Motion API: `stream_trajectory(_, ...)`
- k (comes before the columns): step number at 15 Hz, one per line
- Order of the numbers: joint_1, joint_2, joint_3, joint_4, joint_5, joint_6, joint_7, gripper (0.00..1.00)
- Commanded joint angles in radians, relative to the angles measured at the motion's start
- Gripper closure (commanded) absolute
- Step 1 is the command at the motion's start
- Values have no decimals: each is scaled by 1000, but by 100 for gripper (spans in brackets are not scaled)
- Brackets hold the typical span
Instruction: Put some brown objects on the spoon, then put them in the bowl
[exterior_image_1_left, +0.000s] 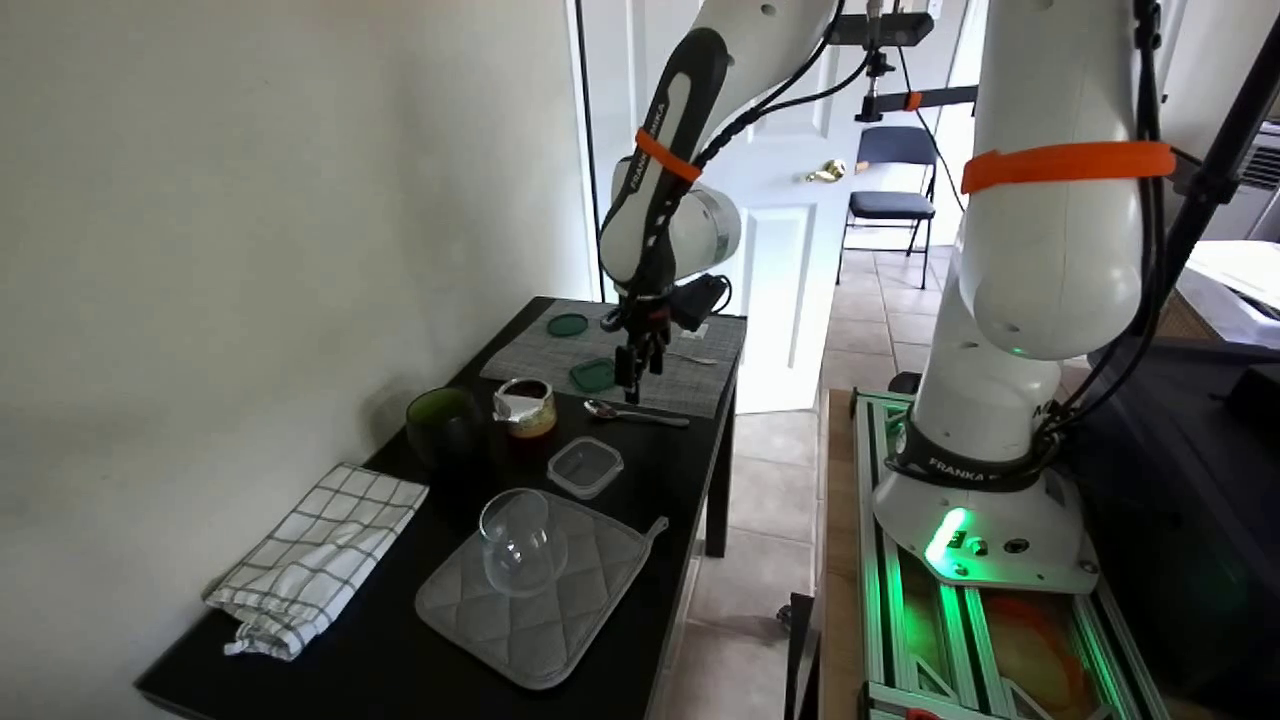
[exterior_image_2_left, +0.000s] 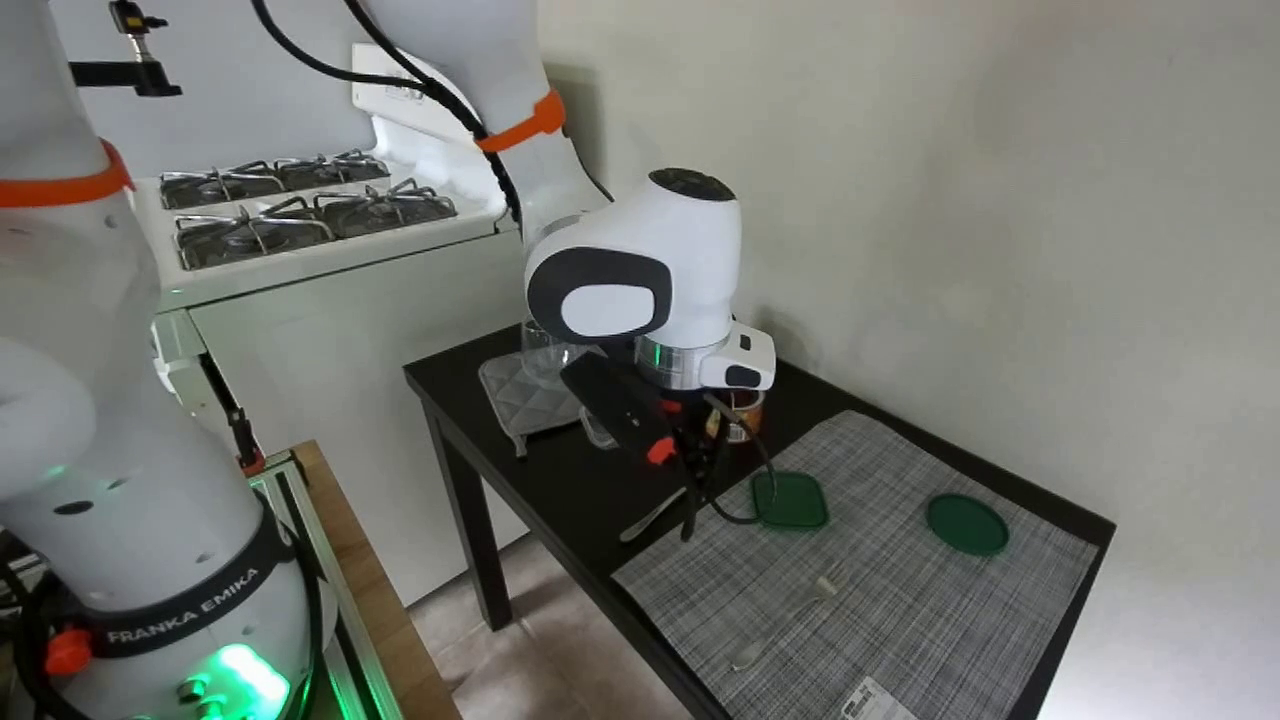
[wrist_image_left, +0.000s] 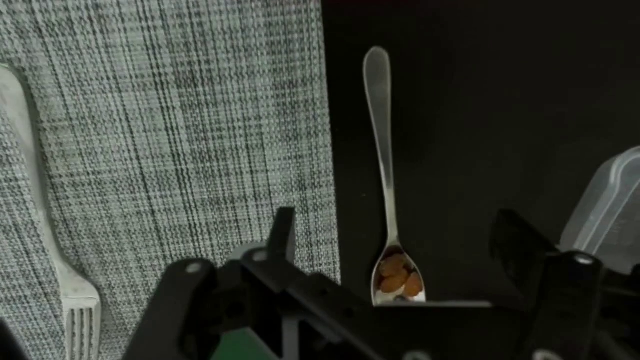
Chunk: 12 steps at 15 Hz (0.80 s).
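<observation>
In the wrist view we see the slim silvery metal spoon (wrist_image_left: 387, 170) lying on the black desk (wrist_image_left: 475, 125), just beside the edge of the grey woven placemat (wrist_image_left: 175, 150). Small brown lumpy pieces (wrist_image_left: 394, 276) sit heaped in the hollow of that spoon, whose lowest edge the black two-fingered end effector (wrist_image_left: 395, 220) hides from us. Its two fingers stand well apart, and in that view we find the spoon showing between them. On the placemat we make out a pale slim fork (wrist_image_left: 31, 155) and, in both exterior views, a square green lid (exterior_image_2_left: 795, 503) and a round green lid (exterior_image_2_left: 967, 524). Near the spoon we notice a clear square plastic container (exterior_image_1_left: 585, 468) and a round labelled container (exterior_image_1_left: 532, 422) with its foil top peeled back. Farther along the desk a clear round-sided glass vessel (exterior_image_1_left: 522, 560) stands on a grey quilted pot holder (exterior_image_1_left: 540, 640), with a white checked cloth (exterior_image_1_left: 325, 550) apart from it
</observation>
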<state>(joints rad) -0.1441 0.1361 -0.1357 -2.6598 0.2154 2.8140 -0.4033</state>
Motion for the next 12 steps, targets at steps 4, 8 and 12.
stream_trajectory(4,-44,123,87,76,158,69,-167,0)
stream_trajectory(8,-59,169,100,106,162,74,-193,30)
stream_trajectory(12,-68,204,104,132,152,69,-199,62)
